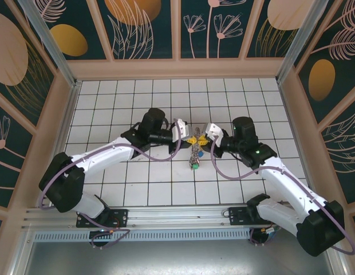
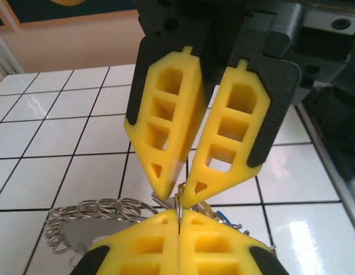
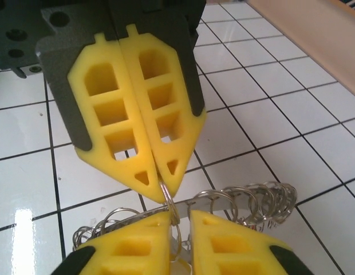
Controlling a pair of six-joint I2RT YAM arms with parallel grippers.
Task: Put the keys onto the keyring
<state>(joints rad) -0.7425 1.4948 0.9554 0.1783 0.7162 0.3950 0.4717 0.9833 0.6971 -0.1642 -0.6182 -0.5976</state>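
The keyring (image 2: 180, 199) is a thin metal ring seen edge-on above the white tiles. My left gripper (image 2: 179, 216) is shut on the keyring, its yellow pads pressed together around the wire. Facing it tip to tip, my right gripper (image 3: 180, 216) stands slightly open, with the keyring (image 3: 173, 207) passing through the gap and lying against one pad. In the top view the left gripper (image 1: 190, 138) and right gripper (image 1: 204, 139) meet mid-table. A bunch of keys (image 1: 194, 158) hangs below them. A row of small silvery rings (image 3: 263, 197) fans out beside the jaws, and a blue tag (image 2: 222, 216) peeks out.
The white tiled floor (image 1: 137, 183) is walled by tan-framed dark green panels (image 1: 177, 69) at the back and both sides. A metal rail (image 1: 177, 215) carrying both arm bases runs along the near edge.
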